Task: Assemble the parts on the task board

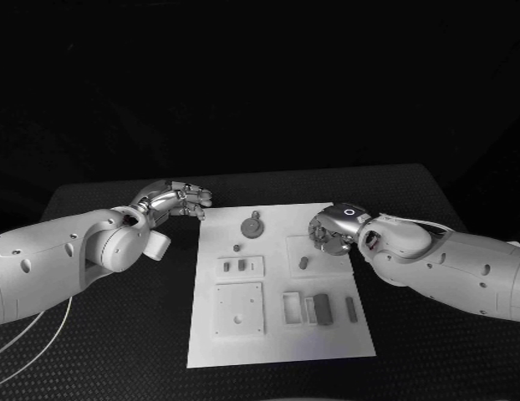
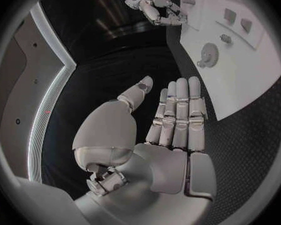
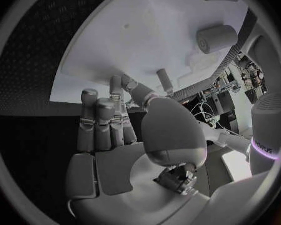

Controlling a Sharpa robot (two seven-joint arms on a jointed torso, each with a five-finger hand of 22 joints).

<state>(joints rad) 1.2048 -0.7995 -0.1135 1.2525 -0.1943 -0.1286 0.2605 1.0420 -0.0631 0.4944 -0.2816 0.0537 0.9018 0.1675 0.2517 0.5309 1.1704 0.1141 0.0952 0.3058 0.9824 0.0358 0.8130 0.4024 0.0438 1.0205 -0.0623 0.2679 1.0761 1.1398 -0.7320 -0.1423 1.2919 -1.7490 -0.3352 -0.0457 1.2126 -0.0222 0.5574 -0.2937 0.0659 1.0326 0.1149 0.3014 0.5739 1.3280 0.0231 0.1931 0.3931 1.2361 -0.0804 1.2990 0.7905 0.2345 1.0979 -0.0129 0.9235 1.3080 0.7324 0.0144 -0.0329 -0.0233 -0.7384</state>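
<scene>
- The worktop (image 1: 115, 334) is black and finely textured, with dark surroundings behind it; the white task board (image 1: 333, 342) lies in its middle, its long axis running away from me.
- My left hand (image 1: 178, 200) hovers just off the board's far left corner. In the left wrist view its fingers (image 2: 178, 115) lie straight and side by side, the thumb apart from them, and it has hold of nothing.
- My right hand (image 1: 336, 227) sits over the board's far right part. Its fingers (image 3: 103, 125) are bent forward together; whether they touch or grip any part there I cannot tell.
- A round, gear-like part (image 1: 253, 226) lies flat on the far middle of the board, between my two hands; a short stem at its far edge points away from me.
- A small dark oblong part (image 1: 303, 262) lies near my right hand, long axis running away from me.
- On the near right, two dark bar-shaped parts (image 1: 322, 307) lie side by side beside a pale rectangular frame, all lengthwise along the board.
- On the left half are a small plate with two dark blocks and one slot and, nearer me, a larger square plate (image 1: 238, 308).
</scene>
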